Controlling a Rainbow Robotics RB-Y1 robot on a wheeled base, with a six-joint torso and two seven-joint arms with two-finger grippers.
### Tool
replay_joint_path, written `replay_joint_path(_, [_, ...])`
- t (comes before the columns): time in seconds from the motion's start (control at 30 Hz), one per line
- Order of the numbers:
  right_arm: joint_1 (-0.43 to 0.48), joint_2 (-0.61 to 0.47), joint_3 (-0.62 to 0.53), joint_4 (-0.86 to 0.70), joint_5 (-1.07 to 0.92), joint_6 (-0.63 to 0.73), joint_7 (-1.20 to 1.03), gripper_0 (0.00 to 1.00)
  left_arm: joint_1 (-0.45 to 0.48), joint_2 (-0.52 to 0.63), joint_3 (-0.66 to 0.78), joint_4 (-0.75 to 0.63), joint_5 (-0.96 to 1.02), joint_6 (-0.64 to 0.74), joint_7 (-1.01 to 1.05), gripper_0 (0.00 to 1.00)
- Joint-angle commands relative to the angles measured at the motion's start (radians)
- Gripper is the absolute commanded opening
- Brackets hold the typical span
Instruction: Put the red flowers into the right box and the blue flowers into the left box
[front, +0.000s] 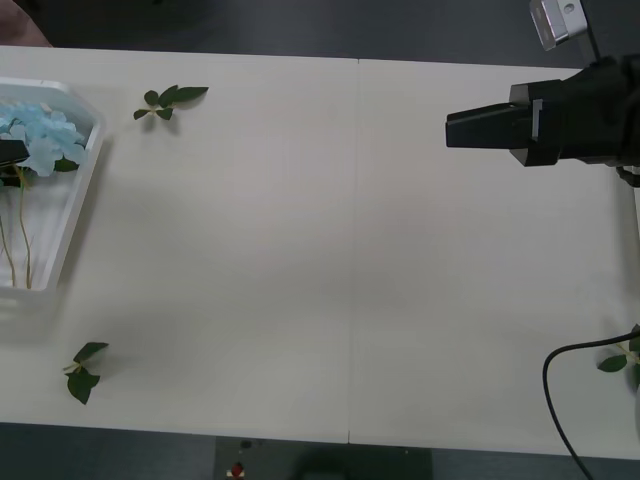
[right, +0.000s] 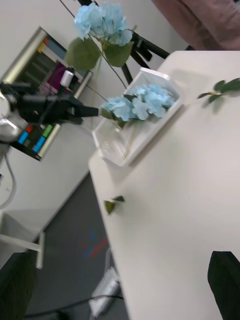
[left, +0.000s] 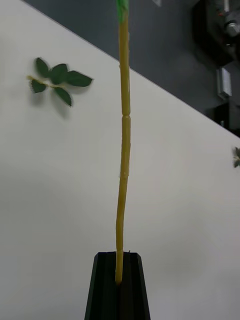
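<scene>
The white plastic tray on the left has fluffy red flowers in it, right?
Not quite. The flowers in the shallow white translucent tray are pale-blue fluffy clusters, not red. The front view shows them, and the right wrist view too.

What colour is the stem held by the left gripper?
Yellow-green stem, clearest in the left wrist view.

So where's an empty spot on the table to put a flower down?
The big middle of the table is bare, between the left box and the right gripper. The box is crowded with blue flowers. Loose leaf sprigs sit near the far edge and the near-left corner. The left gripper grips a stem.
</scene>
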Motion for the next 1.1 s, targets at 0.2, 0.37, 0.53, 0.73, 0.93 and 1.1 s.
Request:
replay_joint_path(0.2, [-0.019,-0.117,-0.058,0.027,0.113,0.104,0.298,1.0,0.065,0.064,0.121,0.137,-0.139,0.172,-0.202,0.0])
replay_joint_path(0.37, [-0.019,-0.172,-0.064,0.15,0.113,0.118,0.505,1.0,0.094,0.075,0.137,0.206,-0.231,0.195,-0.271,0.0])
replay_joint_path(0.53, [-0.019,-0.233,-0.067,0.242,0.113,0.118,0.721,1.0,0.103,0.076,0.163,0.292,-0.288,0.193,-0.342,0.0])
replay_joint_path(0.73, [-0.019,-0.304,-0.069,0.29,0.113,0.142,0.864,1.0,0.103,0.079,0.15,0.348,-0.311,0.175,-0.372,0.0])
replay_joint_path(0.93, [-0.019,-0.362,-0.082,0.343,0.11,0.193,0.882,1.0,0.102,0.078,0.117,0.349,-0.351,0.133,-0.366,0.24])
replay_joint_path(1.1, [-0.019,-0.385,-0.09,0.362,0.106,0.222,0.882,1.0,0.103,0.079,0.113,0.349,-0.339,0.129,-0.365,0.39])
